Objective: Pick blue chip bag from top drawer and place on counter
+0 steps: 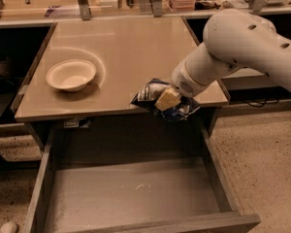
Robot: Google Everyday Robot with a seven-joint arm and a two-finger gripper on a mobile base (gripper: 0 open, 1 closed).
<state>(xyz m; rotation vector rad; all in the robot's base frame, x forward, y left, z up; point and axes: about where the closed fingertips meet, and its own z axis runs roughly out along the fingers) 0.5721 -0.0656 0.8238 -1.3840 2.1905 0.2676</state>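
One white arm (242, 47), reaching in from the right of the counter (126, 47), angling down-left. One gripper (168, 100), hanging over the counter's front edge, fingers pinching the bag (146, 95).

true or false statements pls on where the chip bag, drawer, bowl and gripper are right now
1. The blue chip bag lies on the floor of the top drawer. False: the gripper holds it at the front edge of the counter.
2. The top drawer is pulled open. True.
3. The bowl sits on the right half of the counter. False: it sits on the left half.
4. The gripper is closed on the blue chip bag. True.
5. The bowl is inside the drawer. False: it is on the counter, and nothing lies in the drawer.
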